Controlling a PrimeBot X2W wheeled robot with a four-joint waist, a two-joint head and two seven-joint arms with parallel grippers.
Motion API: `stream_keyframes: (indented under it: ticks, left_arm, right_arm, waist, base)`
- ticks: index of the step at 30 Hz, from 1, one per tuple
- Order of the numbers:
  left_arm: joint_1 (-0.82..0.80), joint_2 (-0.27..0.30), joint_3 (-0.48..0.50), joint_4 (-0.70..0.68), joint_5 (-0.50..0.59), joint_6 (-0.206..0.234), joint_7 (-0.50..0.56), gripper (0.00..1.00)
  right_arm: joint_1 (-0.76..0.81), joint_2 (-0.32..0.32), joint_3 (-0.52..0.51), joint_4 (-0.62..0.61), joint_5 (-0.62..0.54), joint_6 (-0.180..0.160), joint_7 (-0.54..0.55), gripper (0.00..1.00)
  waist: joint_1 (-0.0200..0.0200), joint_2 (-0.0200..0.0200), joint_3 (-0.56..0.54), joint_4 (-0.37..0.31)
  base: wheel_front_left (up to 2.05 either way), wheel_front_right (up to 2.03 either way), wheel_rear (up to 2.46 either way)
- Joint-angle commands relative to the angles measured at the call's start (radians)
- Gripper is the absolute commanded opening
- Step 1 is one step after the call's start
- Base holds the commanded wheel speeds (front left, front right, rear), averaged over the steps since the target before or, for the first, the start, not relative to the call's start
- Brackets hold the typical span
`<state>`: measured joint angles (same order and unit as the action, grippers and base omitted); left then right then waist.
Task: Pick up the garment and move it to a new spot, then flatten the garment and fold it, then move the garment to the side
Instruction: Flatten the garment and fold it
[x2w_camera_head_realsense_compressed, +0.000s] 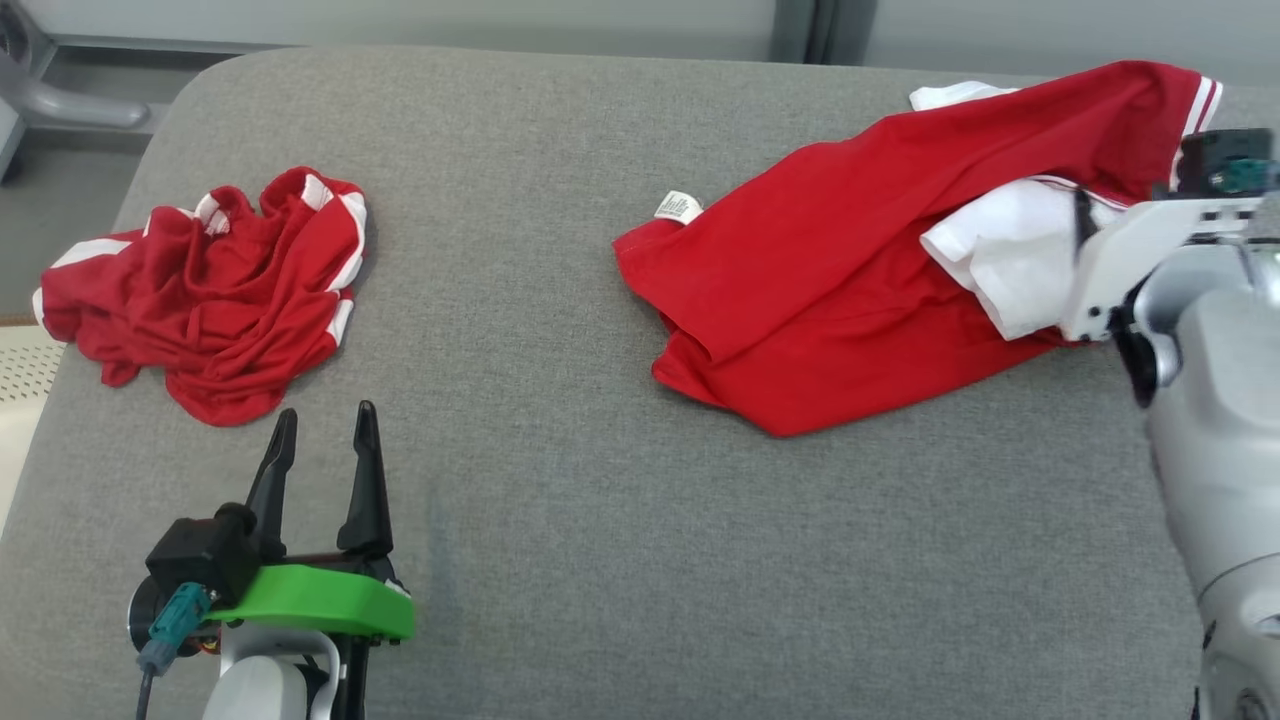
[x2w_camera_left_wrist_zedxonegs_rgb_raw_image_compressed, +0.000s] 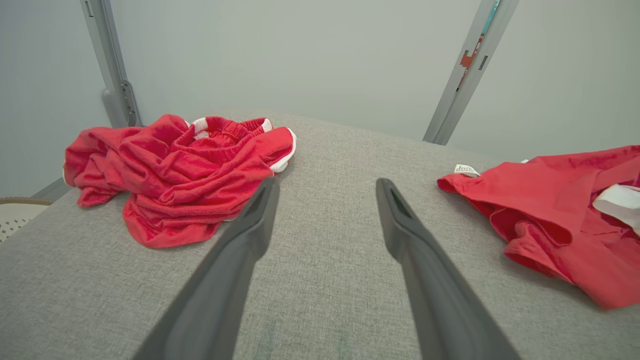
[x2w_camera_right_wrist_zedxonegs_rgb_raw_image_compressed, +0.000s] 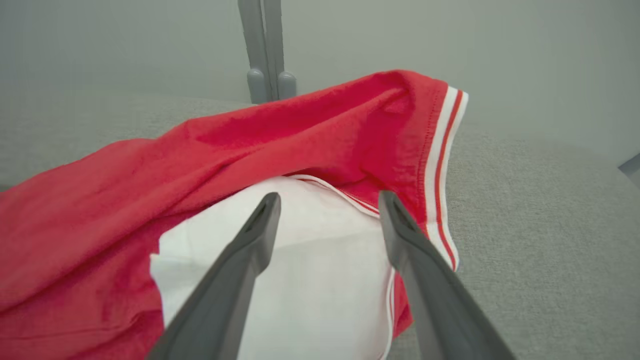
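Red garment (x2w_camera_head_realsense_compressed: 820, 290) lying rumpled at 2 o'clock, right gripper (x2w_camera_right_wrist_zedxonegs_rgb_raw_image_compressed: 330, 197) spread over it

The garment is lying on the grey cushion (x2w_camera_head_realsense_compressed: 560, 560), with its white panel (x2w_camera_head_realsense_compressed: 1000, 250) showing. The right gripper is pointing at this panel with fingers spread, pinching nothing. To flatten it well, I think it is better to take the striped cuff (x2w_camera_right_wrist_zedxonegs_rgb_raw_image_compressed: 445, 165) and pull it outward slowly. The left gripper (x2w_camera_head_realsense_compressed: 327, 410), also spread, is waiting at 7 o'clock near a second red garment (x2w_camera_head_realsense_compressed: 215, 300).

The garment (x2w_camera_head_realsense_compressed: 800, 290) is soft matt cloth; the cushion (x2w_camera_head_realsense_compressed: 560, 520), coarse-woven matt fabric.
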<state>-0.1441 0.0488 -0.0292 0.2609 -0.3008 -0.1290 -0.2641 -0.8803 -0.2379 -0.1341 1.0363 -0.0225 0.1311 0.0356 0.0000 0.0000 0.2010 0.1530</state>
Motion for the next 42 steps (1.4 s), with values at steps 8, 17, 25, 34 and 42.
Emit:
stream_keyframes:
  ticks: [8, 17, 25, 34, 42]
  left_arm:
    - [0.007, 0.004, -0.018, -0.008, 0.006, -0.001, 0.0, 1.0]
    - [0.011, 0.003, -0.019, -0.006, -0.003, -0.001, 0.0, 1.0]
    - [-0.001, 0.003, -0.024, -0.006, -0.014, -0.001, 0.0, 1.0]
    - [-0.021, 0.003, -0.035, -0.009, -0.019, -0.001, 0.0, 1.0]
    - [-0.025, 0.003, -0.034, 0.0, -0.026, -0.001, 0.0, 1.0]
  right_arm:
    - [0.07, 0.041, 0.241, -0.108, 0.074, -0.001, 0.076, 1.0]
    - [0.102, -0.013, 0.377, -0.188, 0.083, -0.001, 0.206, 1.0]
    - [0.125, -0.06, 0.432, -0.241, 0.076, -0.001, 0.285, 1.0]
    - [0.088, -0.105, 0.531, -0.261, 0.092, -0.001, 0.294, 1.0]
    - [0.048, -0.168, 0.666, -0.279, 0.148, -0.001, 0.297, 1.0]
  waist:
    - [0.0, 0.0, -0.023, -0.024]
    - [0.0, 0.0, -0.014, 0.005]
    - [0.0, 0.0, 0.0, 0.015]
    - [0.0, 0.0, 0.025, 0.027]
    - [0.0, 0.0, 0.028, 0.049]
  base:
    - [0.0, 0.0, 0.0]
    - [0.0, 0.0, 0.0]
    - [0.0, 0.0, 0.0]
    - [0.0, 0.0, 0.0]
    - [0.0, 0.0, 0.0]
